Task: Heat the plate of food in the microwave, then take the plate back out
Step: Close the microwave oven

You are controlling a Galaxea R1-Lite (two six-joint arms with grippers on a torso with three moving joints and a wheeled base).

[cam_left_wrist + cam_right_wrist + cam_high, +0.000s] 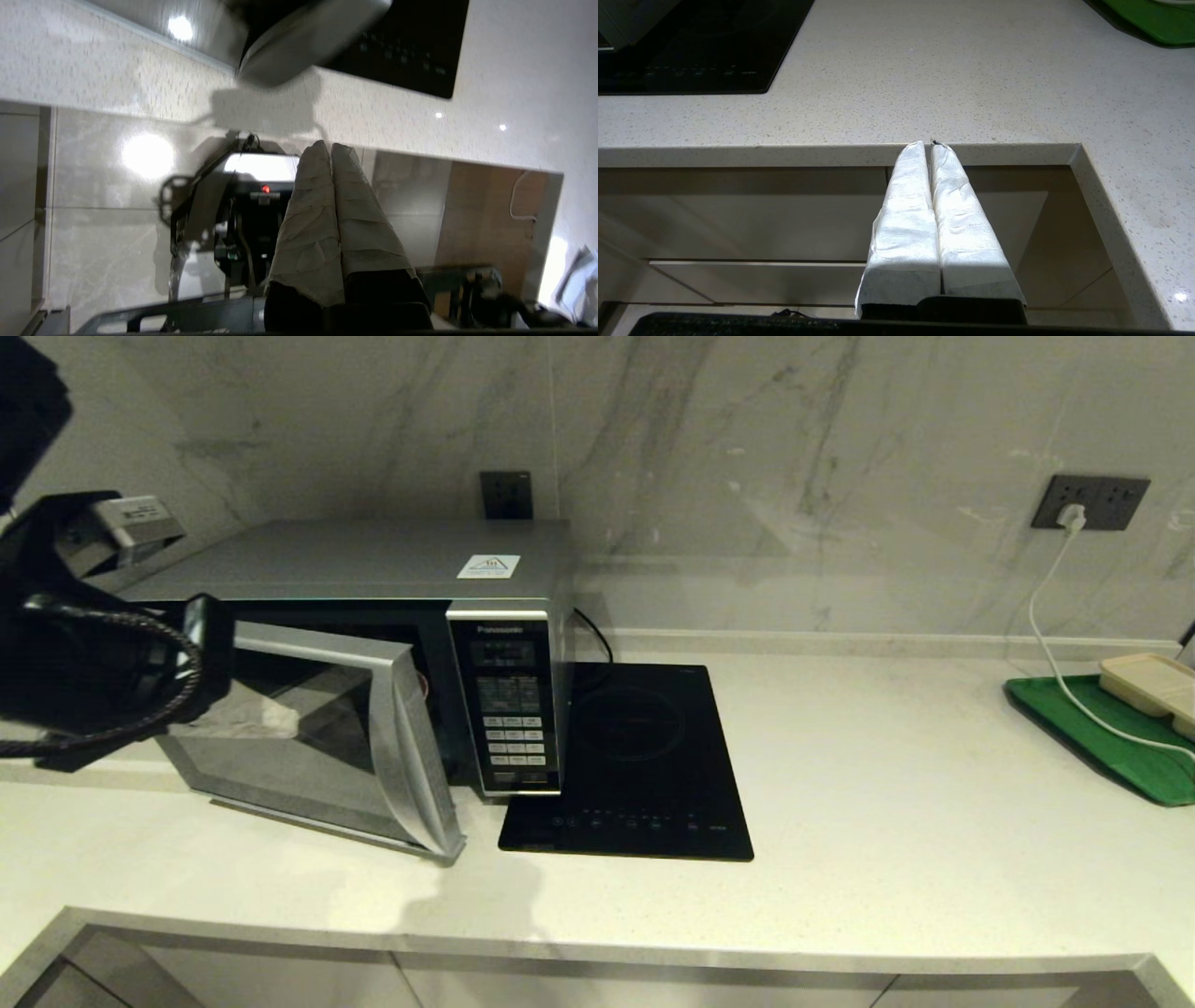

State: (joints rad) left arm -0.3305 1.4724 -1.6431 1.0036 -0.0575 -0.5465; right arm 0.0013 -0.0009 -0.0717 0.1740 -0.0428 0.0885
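Note:
The silver microwave [373, 560] stands at the back left of the counter, its dark glass door [317, 737] swung partly open towards me. The door's lower corner [308, 37] shows in the left wrist view. The plate of food is not in view in any frame. My left gripper [331, 147] is shut with nothing between its taped fingers, held in front of the door's face [275, 717] and above the counter's front edge. My right gripper [930, 144] is shut and empty, parked low in front of the counter edge, outside the head view.
A flat black induction cooktop [644, 756] lies right of the microwave. A green tray [1111, 737] carrying a beige compartment tray [1153, 686] sits at the far right. A white cable [1055, 644] runs from the wall socket [1090, 502]. Cabinet fronts lie below the counter edge [831, 154].

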